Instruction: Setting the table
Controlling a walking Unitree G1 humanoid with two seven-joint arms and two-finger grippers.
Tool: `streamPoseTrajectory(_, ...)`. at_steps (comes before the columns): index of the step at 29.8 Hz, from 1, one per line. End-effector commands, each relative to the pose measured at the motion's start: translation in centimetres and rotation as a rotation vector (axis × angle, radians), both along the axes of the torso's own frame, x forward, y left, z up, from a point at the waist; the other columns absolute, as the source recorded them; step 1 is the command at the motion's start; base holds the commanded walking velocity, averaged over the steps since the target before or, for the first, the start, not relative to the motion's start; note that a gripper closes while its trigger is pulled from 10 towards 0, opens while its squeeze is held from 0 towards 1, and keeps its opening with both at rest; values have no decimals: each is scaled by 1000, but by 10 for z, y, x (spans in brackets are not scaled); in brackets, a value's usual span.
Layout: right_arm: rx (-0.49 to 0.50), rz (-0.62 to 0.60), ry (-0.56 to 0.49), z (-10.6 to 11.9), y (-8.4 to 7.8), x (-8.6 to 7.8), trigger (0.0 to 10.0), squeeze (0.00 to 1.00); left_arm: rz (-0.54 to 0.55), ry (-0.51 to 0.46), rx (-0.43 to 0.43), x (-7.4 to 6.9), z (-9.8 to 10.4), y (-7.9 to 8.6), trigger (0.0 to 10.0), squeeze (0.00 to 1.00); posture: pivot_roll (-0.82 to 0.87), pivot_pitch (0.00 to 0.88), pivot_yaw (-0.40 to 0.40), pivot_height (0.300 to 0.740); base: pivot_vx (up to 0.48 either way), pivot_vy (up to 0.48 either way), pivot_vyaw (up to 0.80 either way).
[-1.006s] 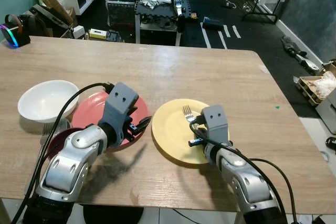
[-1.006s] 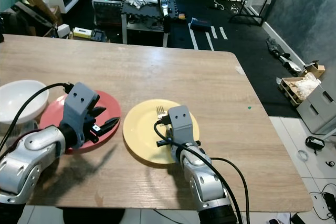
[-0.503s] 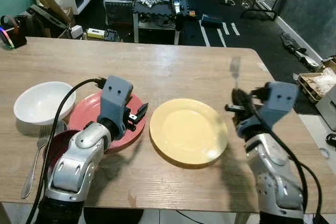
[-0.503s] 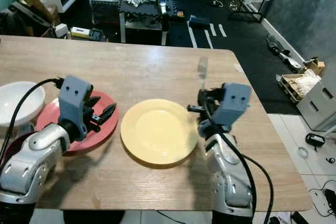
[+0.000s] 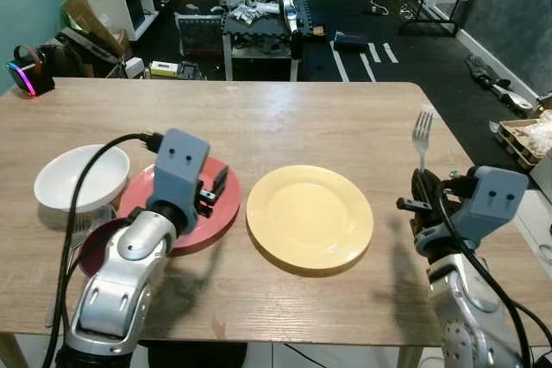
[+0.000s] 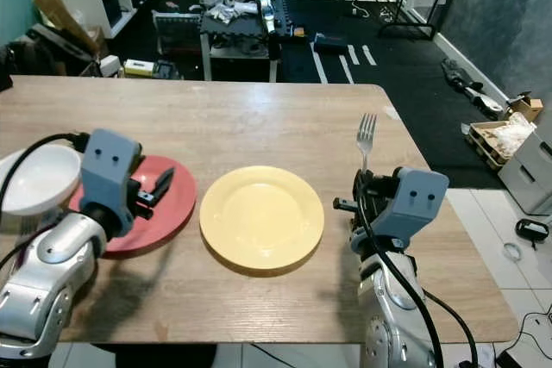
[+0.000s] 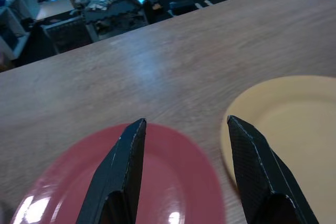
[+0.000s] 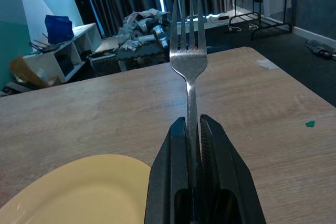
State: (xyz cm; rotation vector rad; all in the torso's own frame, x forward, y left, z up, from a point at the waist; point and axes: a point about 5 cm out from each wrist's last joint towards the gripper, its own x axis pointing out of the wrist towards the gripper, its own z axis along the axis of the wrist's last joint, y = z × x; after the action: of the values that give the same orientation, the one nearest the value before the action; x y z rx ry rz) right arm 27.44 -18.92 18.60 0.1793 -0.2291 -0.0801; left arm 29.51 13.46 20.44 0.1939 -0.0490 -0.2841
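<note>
Holding the fork (image 5: 421, 137) upright, your right gripper (image 8: 192, 145) is clamping its handle, beside the yellow plate (image 5: 310, 217). Your left gripper (image 7: 184, 153) is hovering wide apart over the red plate (image 7: 105, 182).

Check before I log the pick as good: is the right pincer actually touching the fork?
Touching. In the right wrist view the right pincer has both black fingers pressed against the handle of the fork, holding it upright.
</note>
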Motion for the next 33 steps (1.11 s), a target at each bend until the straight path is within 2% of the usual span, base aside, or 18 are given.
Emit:
streamPoseTrajectory(1,0,-3,9,-3,2,1,10000,0,-7,6,-4,3,-1,-2,10000,0,-29,0,91,740,0,0,0)
streamPoseTrajectory(5,2,13,1,-3,7,3,10000,0,-11,-19,-25,8,6,-8,10000,0,-30,0,93,740,0,0,0)
streamPoseTrajectory(33,-13,21,17,-8,8,5,10000,0,26,-19,-64,8,3,-9,10000,0,-31,0,85,740,0,0,0)
